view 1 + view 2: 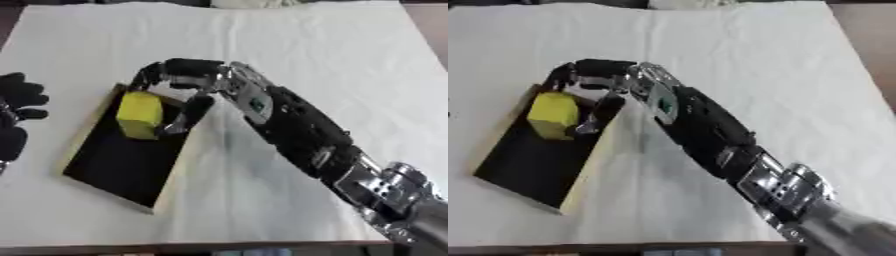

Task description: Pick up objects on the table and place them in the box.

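Note:
A yellow block [140, 114] is at the upper end of a shallow box [122, 160] with a black inside and pale wooden walls. My right hand [179, 75] reaches in from the lower right and is open around the block, fingers curled over its top and thumb [188, 115] against its right side. Whether the block touches the box floor I cannot tell. My left hand [17, 117] shows at the left edge, beside the box and apart from it, with its fingers relaxed and nothing in it.
A white cloth [289, 45] covers the table. The table's front edge [201, 246] runs along the bottom of the view. My right forearm [306, 135] crosses the cloth diagonally to the right of the box.

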Tool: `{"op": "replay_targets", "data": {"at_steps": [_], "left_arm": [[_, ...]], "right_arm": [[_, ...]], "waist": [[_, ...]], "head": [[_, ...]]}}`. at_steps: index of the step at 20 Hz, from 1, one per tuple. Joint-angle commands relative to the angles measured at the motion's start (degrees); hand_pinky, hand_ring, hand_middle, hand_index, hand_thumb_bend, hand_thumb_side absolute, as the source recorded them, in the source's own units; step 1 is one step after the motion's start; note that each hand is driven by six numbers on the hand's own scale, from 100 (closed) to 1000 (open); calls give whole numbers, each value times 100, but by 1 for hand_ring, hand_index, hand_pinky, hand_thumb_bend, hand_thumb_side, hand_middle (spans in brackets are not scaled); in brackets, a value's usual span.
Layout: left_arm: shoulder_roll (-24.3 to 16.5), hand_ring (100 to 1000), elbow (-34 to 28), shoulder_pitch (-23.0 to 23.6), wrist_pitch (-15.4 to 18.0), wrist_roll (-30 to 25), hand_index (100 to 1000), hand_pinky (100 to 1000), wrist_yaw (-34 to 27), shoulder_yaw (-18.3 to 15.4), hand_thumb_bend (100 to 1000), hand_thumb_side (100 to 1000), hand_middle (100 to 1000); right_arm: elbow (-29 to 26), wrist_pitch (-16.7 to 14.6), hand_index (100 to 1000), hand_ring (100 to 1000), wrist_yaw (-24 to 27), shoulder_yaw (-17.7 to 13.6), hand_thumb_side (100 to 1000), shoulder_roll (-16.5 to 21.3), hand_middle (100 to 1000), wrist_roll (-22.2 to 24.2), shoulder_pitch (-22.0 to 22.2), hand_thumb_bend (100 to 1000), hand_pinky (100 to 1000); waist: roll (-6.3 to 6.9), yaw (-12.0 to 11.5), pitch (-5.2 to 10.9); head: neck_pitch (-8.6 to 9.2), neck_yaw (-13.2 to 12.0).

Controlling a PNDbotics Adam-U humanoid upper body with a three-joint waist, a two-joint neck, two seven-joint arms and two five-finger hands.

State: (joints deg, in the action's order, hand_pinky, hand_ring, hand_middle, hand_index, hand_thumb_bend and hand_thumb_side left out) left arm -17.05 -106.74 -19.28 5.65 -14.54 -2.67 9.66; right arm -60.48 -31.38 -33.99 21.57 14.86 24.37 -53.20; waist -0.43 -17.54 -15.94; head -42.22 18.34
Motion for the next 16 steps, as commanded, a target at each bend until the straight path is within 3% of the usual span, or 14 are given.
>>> {"op": "replay_targets", "data": {"at_steps": [1, 2, 3, 9, 16], "left_arm": [[-22, 802, -122, -57, 9, 28, 905, 772, -19, -58, 448, 604, 764], [-22, 802, -122, -57, 9, 28, 905, 772, -19, -58, 448, 604, 764], [-19, 802, -123, -57, 10, 30, 906, 772, -18, -61, 447, 603, 764], [-16, 802, -127, -56, 12, 36, 905, 773, -17, -68, 447, 600, 764], [-38, 801, -148, -31, 24, 102, 904, 774, -27, -149, 447, 594, 763]], "right_arm": [[-111, -22, 923, 819, -71, -8, 395, 28, 859, 31, -94, 454, 814], [-111, -25, 923, 819, -76, -9, 395, 28, 859, 32, -94, 454, 814], [-121, -37, 1000, 877, -95, -10, 545, 43, 978, 35, -103, 639, 864], [-139, -82, 1000, 888, -168, -30, 564, 73, 993, -11, -114, 648, 873], [-504, 94, 1000, 883, 182, -177, 561, 583, 978, -151, -245, 627, 868]], "waist": [[32, 2, 87], [32, 3, 87], [33, 4, 94], [33, 9, 108], [8, 98, 186]], "head": [[20, 5], [20, 5], [18, 5], [16, 4], [4, -77]]}}
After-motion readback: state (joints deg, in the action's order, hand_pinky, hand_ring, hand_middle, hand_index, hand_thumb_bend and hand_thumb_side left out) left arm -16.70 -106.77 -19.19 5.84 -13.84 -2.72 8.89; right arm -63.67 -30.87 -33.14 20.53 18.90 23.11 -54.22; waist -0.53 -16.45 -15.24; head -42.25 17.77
